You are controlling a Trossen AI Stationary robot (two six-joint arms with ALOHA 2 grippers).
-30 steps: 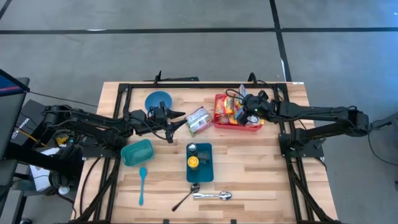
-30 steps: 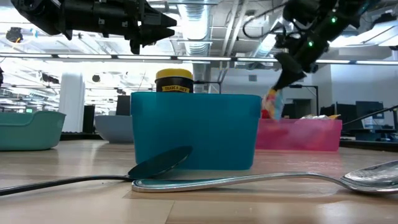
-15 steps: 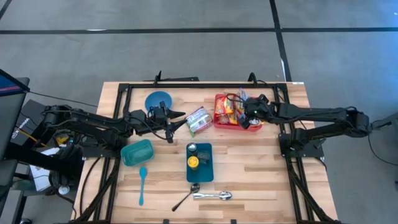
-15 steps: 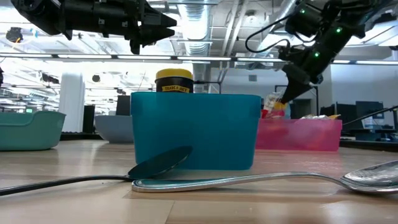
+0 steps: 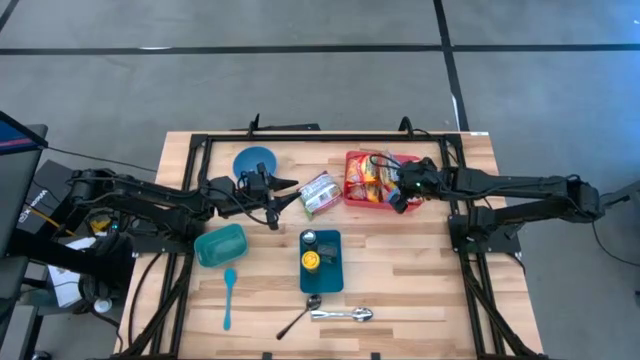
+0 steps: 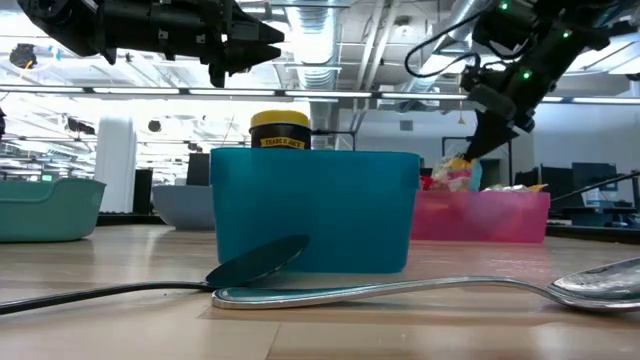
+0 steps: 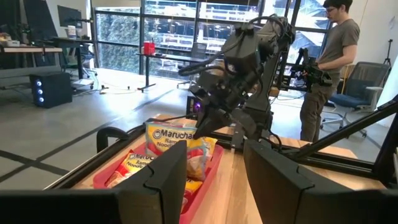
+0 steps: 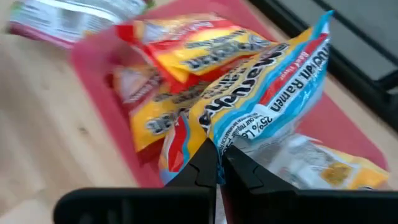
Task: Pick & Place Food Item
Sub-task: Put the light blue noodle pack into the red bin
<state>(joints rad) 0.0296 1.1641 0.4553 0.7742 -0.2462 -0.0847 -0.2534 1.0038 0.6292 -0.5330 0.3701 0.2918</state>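
High view: the right gripper (image 5: 399, 195) is reaching over the red tray (image 5: 352, 197) at the far right of the counter (image 5: 400, 280), while the left gripper (image 5: 290, 192) is hovering to the left of a green-and-white packet (image 5: 318, 191) lying just left of the tray. Only this view is showing the blue plate (image 5: 256, 161), the teal tub (image 5: 220, 245), the teal spoon (image 5: 229, 297) and the blue bin (image 5: 322, 260) with its yellow-lidded jar (image 5: 312, 261) together.

Right wrist view: the right gripper (image 8: 217, 171) is pinching the lower edge of a ramen pack (image 8: 267, 99), its fingers (image 8: 202, 168) clenched on the wrapper; the pack is hanging over the other packs in the tray (image 8: 99, 74). No other view is showing this grip so plainly.

Left wrist view: the left gripper (image 7: 214, 180) is standing parted and holding nothing; beyond it the right arm is lowering the pack (image 7: 169, 138) into the tray (image 7: 208, 171), and a person (image 7: 329, 56) is standing in the room behind.

Low view: the bin (image 6: 315, 210) is hiding most of the jar (image 6: 280, 130) and part of the tray (image 6: 485, 215); the pack (image 6: 450, 170) is only partly showing above the tray's rim. Two metal spoons (image 6: 420, 290) are lying nearest, the right one cut off at the edge. The green-and-white packet's print is too small to read from above.
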